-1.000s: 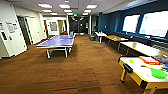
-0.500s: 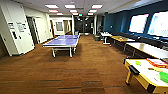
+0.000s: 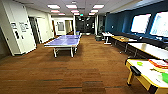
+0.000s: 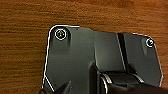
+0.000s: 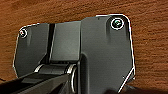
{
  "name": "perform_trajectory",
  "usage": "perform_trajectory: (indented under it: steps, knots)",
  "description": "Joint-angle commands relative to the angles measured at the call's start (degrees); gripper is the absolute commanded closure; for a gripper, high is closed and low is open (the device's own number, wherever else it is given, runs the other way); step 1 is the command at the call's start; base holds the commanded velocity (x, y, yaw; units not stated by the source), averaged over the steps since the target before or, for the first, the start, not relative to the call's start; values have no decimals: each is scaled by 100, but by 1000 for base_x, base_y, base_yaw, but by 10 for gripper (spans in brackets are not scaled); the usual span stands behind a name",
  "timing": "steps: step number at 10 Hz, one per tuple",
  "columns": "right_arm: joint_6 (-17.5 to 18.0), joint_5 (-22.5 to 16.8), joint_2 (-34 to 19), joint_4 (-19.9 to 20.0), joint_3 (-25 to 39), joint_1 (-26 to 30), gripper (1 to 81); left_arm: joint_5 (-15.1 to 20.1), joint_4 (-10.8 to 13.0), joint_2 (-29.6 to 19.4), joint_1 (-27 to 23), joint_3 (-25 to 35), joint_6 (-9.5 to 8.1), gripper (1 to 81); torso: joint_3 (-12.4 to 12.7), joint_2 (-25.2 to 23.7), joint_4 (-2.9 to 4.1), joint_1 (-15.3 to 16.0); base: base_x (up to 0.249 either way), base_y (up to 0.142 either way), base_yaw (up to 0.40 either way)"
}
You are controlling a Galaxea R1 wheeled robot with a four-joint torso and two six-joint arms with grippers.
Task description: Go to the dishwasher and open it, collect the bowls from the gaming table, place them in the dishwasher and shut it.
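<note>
**Open room, gaming table at the right edge**

You look from the head view across a brown carpeted floor (image 3: 82, 72). The gaming table (image 3: 143, 80), white-topped with a yellow edge, stands at the lower right; a green bowl (image 3: 165, 77) sits on it at the picture's edge, near a red-and-white game board (image 3: 158, 63). A blue table-tennis table (image 3: 64, 41) stands well apart, mid-room. Long desks (image 3: 147, 48) line the right wall under bright windows (image 3: 150, 23). Whether either claw is open or closed, or holds anything, you cannot tell: both wrist views show carpet behind the robot's dark plate
</note>
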Motion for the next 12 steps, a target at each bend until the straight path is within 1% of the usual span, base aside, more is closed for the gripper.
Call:
perform_trajectory:
  steps: [1,2,5,6,12]
  knots:
    - [-5,-292,8,-3,-6,297,10,270,81,-22,-326,-15,39,10,0,0,0,3,0,0,-337]
    - [-14,-292,17,-3,-6,297,10,270,125,-22,-326,-15,30,10,0,0,0,3,0,0,-368]
    - [-14,-292,17,-3,-6,297,10,279,133,-13,-319,-15,39,10,0,0,0,3,0,0,-394]
    - [-14,-292,17,-4,-6,297,10,279,186,5,-327,-15,31,10,0,0,0,3,0,0,-398]
    - [-14,-300,8,-12,-15,323,10,358,204,22,-353,-15,39,10,0,0,0,3,0,0,-400]
